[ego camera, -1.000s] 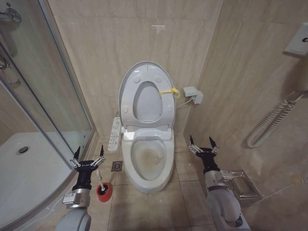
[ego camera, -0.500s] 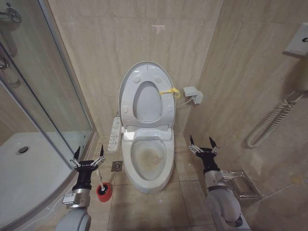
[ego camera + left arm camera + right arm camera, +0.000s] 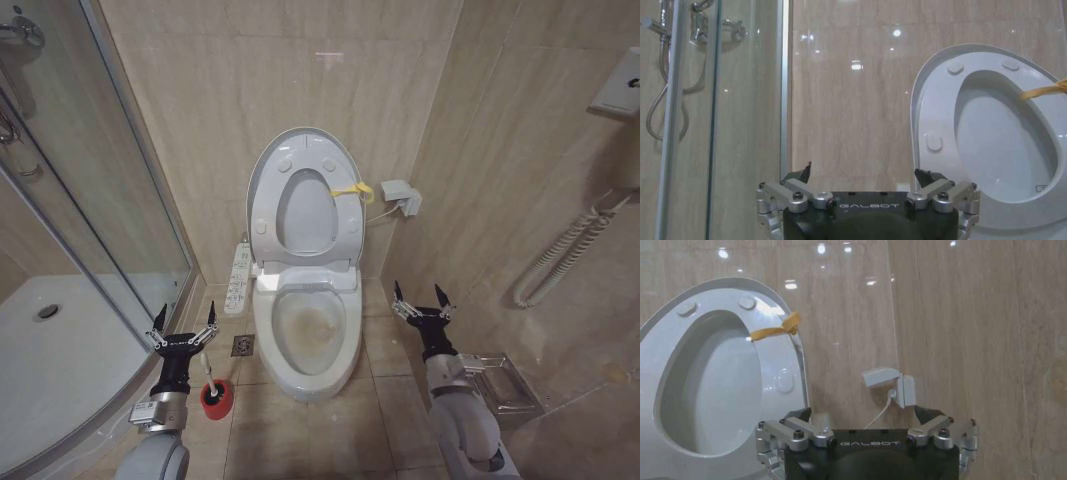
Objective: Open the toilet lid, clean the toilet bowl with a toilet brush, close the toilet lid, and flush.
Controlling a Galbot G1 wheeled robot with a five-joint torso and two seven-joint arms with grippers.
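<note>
The toilet lid (image 3: 305, 215) stands raised against the back wall, with the ring seat up in front of it and a yellow strap (image 3: 352, 190) at its edge. Below it the toilet bowl (image 3: 310, 335) lies uncovered, stained yellowish-brown inside. The toilet brush (image 3: 207, 368) stands in its red holder (image 3: 216, 398) on the floor left of the bowl. My left gripper (image 3: 186, 318) hangs open just above and left of the brush handle, holding nothing. My right gripper (image 3: 420, 295) is open to the right of the bowl. The wrist views show the open left gripper (image 3: 861, 170) and right gripper (image 3: 861, 412) facing the raised lid (image 3: 1000, 130).
A glass shower enclosure (image 3: 100, 200) with a white tray (image 3: 50, 350) is close on the left. A long button panel (image 3: 238, 277) and a floor drain (image 3: 243, 345) lie beside the bowl. A wall outlet (image 3: 400, 195), a coiled hose (image 3: 560, 255) and a metal holder (image 3: 495, 385) are on the right.
</note>
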